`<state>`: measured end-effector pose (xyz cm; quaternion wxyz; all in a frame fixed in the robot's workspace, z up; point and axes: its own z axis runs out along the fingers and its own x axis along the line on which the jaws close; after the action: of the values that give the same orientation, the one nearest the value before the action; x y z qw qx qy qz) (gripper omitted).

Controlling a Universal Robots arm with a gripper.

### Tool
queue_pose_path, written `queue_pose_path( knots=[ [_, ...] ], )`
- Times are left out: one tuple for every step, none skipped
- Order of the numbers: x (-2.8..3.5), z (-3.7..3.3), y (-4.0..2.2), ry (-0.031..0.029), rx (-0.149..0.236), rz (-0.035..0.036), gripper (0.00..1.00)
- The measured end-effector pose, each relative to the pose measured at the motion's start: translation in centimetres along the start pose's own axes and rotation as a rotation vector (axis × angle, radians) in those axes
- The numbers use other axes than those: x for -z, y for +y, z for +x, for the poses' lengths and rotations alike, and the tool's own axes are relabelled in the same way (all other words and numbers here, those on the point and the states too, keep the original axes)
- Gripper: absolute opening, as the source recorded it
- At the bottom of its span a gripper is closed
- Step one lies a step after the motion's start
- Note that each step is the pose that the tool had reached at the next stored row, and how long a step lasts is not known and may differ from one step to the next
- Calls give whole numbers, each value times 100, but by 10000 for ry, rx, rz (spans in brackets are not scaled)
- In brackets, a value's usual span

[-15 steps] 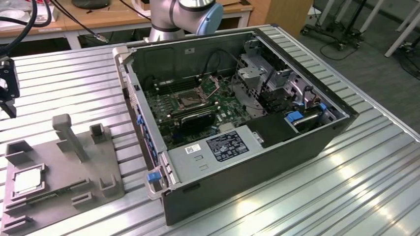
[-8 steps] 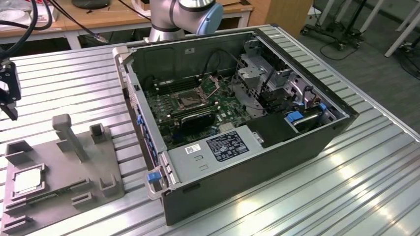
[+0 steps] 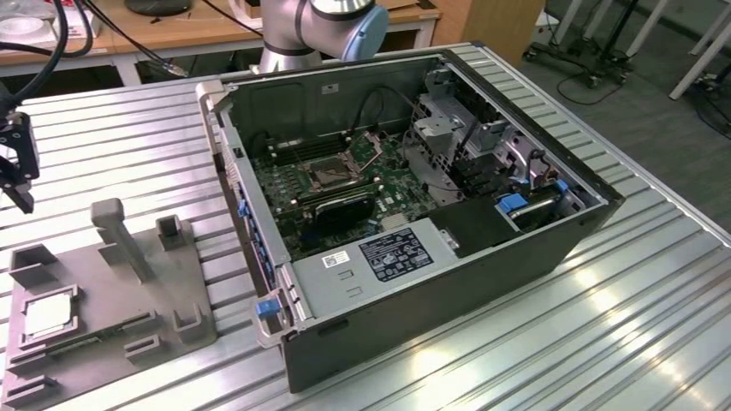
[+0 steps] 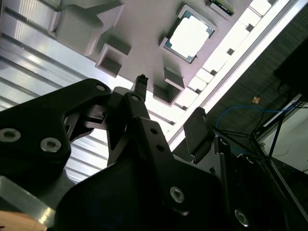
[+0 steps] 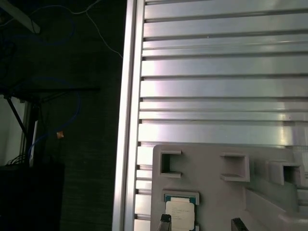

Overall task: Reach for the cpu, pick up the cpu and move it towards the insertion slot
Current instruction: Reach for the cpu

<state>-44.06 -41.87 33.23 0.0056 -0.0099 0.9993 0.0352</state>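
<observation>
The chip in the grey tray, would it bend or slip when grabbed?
Probably stiff and light: the chip looks thin, flat and square, with a shiny metal face. That smooth face may be slippery. Lying flat in the grey tray, it shouldn't roll or tip.

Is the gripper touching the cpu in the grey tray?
Apart. In the exterior view the gripper hangs in the air above the table, a clear gap from the cpu lying in the grey tray.

Black pincer (image 3: 19, 175) aloft at the exterior view's left, tips downward, fingers (image 5: 165, 220) spread, empty.
</observation>
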Motion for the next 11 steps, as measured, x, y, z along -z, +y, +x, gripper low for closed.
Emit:
queue_pose_path(
  knots=[
    [-2,0,0,-1,0,-1,58],
    [-5,0,-2,-2,0,-1,58],
    [-8,0,-3,-2,0,-2,58],
    [-8,0,-3,-2,1,-2,58],
    [-10,0,-3,-3,0,-2,58],
    [-12,0,-3,-3,1,-2,58],
    [-15,0,-3,-3,0,-2,58],
    [-17,0,-4,-3,1,-2,58],
    [-21,0,-4,-4,0,-2,58],
    [-26,0,-4,-4,1,-2,58],
    [-29,0,-4,-3,1,-2,58]
  ],
)
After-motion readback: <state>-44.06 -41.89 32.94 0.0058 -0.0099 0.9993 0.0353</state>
